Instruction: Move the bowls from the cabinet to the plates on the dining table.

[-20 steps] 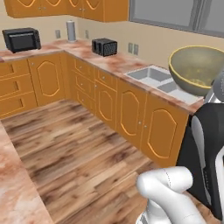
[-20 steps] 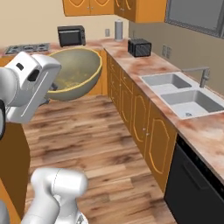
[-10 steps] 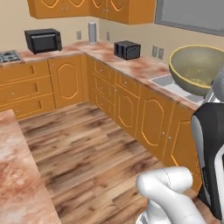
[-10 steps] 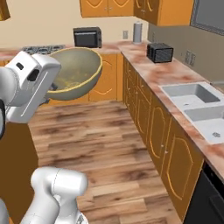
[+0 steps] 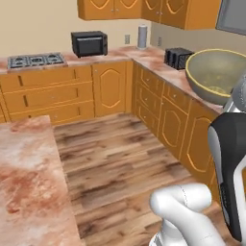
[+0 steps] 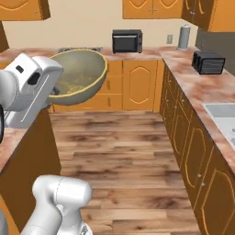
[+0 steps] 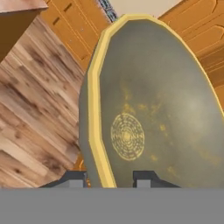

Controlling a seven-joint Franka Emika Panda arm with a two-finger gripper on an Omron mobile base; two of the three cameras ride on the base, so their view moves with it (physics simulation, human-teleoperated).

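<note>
Closest to my hand camera, the gripper [image 7: 109, 177] has its two dark fingers [image 7: 146, 178] set one on each side of the bowl's rim, one outside the wall and one inside. I read this as a pinch on the bowl [image 7: 153, 113]; the fingers are drawn in against the yellow edge.

The bowl is carried clear of every surface. In the left base view I see it [image 5: 217, 74] at the right edge, above the arm [image 5: 229, 163], its open side facing up and toward the camera, in front of the counter [image 5: 163, 65] run. In the right base view the same bowl [image 6: 78, 75] sits at the left beside the white hand [image 6: 27, 89], tilted with its speckled yellow inside turned toward the room.

Below and ahead I note the wood floor [image 6: 124, 151], bare between the cupboards. At the lower left of the left base view lies the reddish marbled top of the dining table [image 5: 29, 187].

Farther off, the counter carries a black toaster [image 6: 208, 62] on the right-hand run. At the corner stands a grey cylinder [image 6: 184, 37]. On the back run I record a black microwave [image 5: 89, 43] and, left of it, a stove top [image 5: 34, 60]. Orange wall cupboards [image 5: 153, 10] hang above the corner, doors shut.
</note>
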